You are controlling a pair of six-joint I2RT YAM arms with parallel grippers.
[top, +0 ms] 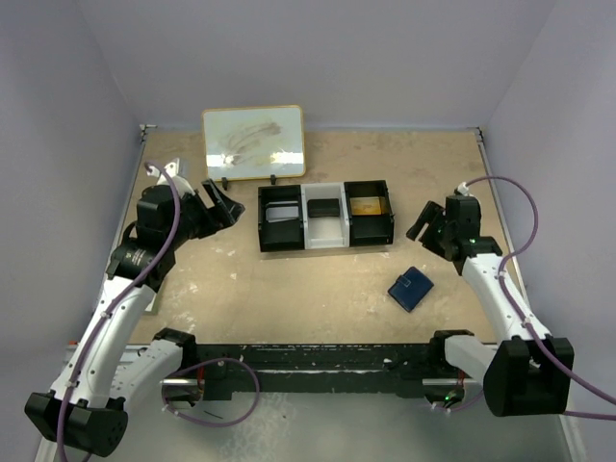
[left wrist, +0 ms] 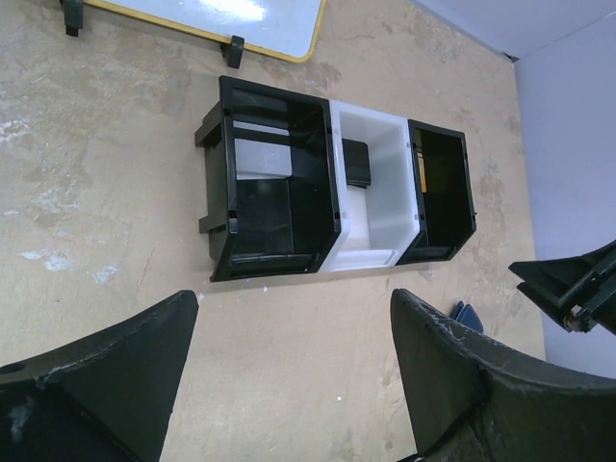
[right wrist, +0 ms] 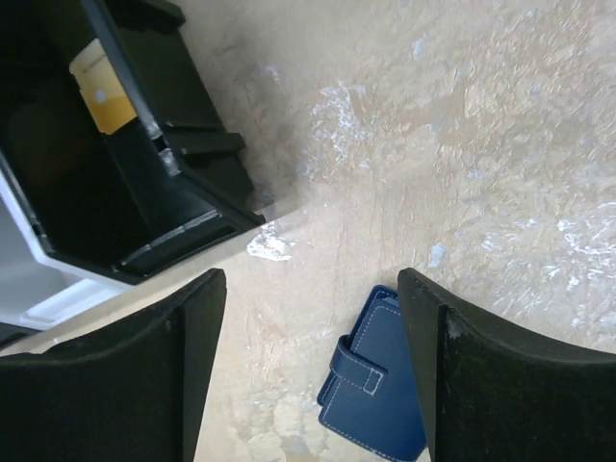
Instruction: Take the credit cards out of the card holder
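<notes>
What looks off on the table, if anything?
Nothing is spilled or broken. The card holder lies closed and skewed on the table, apart from the tray. The whiteboard carries grey smudges, and the table shows white scuffs. Both look like wear, not faults.

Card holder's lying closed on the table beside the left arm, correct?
Not quite. The card holder lies closed on the table beside the right arm, not the left, just in front of the tray's right end. The top view shows it.
</notes>
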